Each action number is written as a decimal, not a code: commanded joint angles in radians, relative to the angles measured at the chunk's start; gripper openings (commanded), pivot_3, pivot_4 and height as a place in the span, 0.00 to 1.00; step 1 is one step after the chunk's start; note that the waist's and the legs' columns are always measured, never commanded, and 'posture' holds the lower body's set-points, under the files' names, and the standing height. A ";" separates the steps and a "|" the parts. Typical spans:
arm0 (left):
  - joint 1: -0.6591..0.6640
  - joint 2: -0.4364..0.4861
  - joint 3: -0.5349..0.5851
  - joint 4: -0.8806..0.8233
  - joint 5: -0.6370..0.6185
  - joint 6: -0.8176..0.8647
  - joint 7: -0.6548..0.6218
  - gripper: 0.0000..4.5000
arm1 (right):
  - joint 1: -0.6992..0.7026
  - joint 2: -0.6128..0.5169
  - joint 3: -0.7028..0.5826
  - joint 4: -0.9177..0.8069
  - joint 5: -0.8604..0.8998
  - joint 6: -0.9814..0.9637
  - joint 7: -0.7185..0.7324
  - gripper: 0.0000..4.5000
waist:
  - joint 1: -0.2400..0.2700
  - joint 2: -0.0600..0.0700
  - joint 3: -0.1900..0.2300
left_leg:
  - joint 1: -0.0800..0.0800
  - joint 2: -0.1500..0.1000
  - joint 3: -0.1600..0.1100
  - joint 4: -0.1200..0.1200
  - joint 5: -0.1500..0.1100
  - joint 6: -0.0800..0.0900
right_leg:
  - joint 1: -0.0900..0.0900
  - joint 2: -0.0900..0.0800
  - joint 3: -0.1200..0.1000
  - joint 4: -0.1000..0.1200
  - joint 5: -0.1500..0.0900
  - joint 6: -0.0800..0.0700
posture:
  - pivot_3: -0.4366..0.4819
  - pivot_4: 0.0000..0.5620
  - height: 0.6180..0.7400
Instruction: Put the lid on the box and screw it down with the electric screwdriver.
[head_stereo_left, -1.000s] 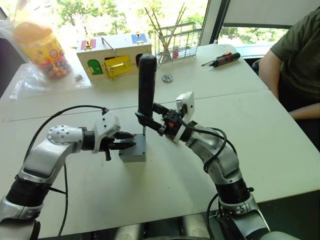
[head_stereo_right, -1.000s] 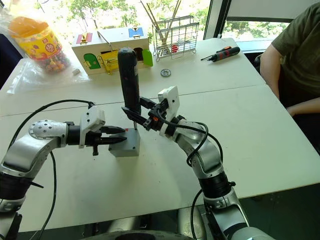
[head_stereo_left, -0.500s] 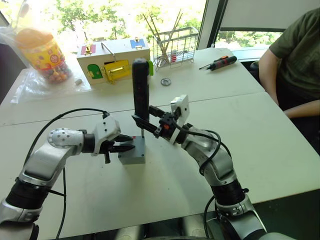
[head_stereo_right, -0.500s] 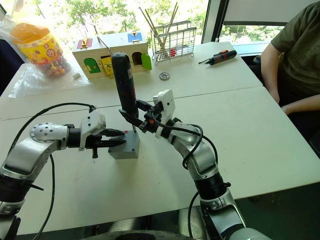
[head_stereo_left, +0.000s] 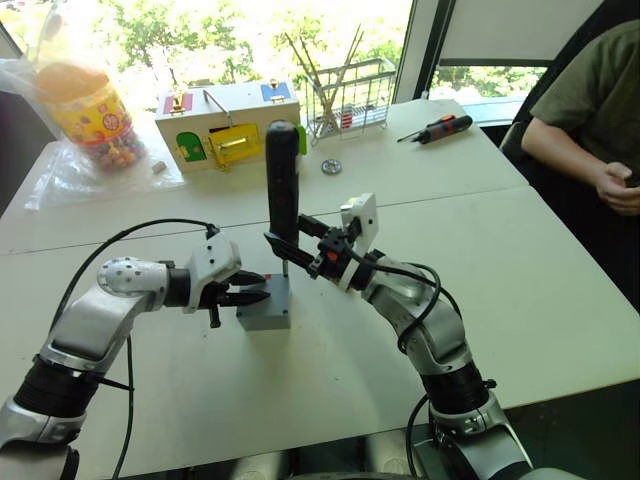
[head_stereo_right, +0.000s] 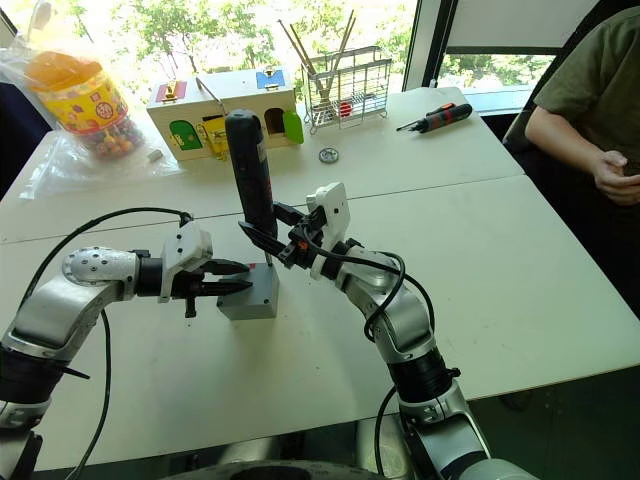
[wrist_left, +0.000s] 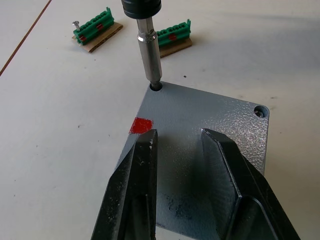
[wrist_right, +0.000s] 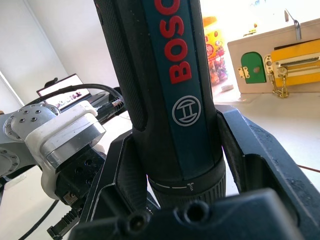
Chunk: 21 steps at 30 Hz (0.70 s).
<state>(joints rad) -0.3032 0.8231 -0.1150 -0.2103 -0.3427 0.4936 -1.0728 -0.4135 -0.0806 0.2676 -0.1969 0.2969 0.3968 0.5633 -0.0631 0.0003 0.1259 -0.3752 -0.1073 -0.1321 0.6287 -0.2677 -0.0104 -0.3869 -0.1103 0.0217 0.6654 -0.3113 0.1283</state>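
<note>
Lid: the lid sits flush on the box, near the middle of the white bench; a red mark shows near one corner, and a seated screw head shows in another corner.
Electric screwdriver: the electric screwdriver stands nearly upright, its metal bit resting in a corner screw hole of the lid.
Right tool: the right tool is clamped on the lower barrel of the electric screwdriver, one finger on each side.
Left tool: the left tool has its fingers slightly apart, pointing at the side of the box over the lid's edge; whether they press the lid is not clear.
Step in hand: judged to be driving a corner screw.
Risk, slip: if the barrel tilts off vertical, the bit could ride out of the hole and skid across the lid.
Risk, rotation: if the left tool does not brace the box, driving torque could turn or shift it on the smooth bench.
Risk, grip: the hold is low on a tall barrel, so the top could lean and the bit lose its seat.
Change from a second ago: the barrel's top has drawn back off its lean toward the right arm, while the bit stays at the same corner and the left tool keeps its place.
Surroundings: two green terminal strips lie beyond the box; a person's hand now shows at the far right.
</note>
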 joint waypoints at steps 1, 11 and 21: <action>0.020 0.003 -0.030 0.024 0.034 0.014 0.004 0.30 | 0.039 -0.016 0.063 0.055 -0.012 0.069 0.024 0.40 | 0.000 0.000 -0.001 | 0.000 0.000 0.000 0.000 0.000 0.000 | 0.000 0.000 0.000 0.000 0.000 0.000 | 0.48 0.27 1.00; 0.026 0.005 -0.031 0.012 0.034 0.017 0.015 0.30 | 0.022 -0.029 0.083 0.112 -0.053 0.066 0.019 0.40 | 0.008 0.002 -0.003 | 0.000 0.000 0.000 -0.001 0.000 0.000 | 0.000 0.000 0.000 -0.001 0.000 0.000 | 0.48 0.27 1.00; 0.028 0.004 -0.036 0.010 0.038 0.016 0.025 0.30 | 0.030 -0.026 0.080 0.127 -0.062 0.063 0.024 0.40 | 0.020 0.003 -0.009 | 0.002 0.001 0.000 -0.001 0.000 0.000 | 0.001 0.002 0.002 -0.003 -0.001 -0.001 | 0.48 0.27 1.00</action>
<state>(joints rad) -0.2923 0.8211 -0.1249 -0.2180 -0.3393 0.4925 -1.0495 -0.4358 -0.0931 0.2890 -0.1673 0.2570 0.3964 0.5695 -0.0429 0.0034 0.1172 -0.3736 -0.1068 -0.1321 0.6273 -0.2680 -0.0101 -0.3858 -0.1082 0.0236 0.6627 -0.3124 0.1268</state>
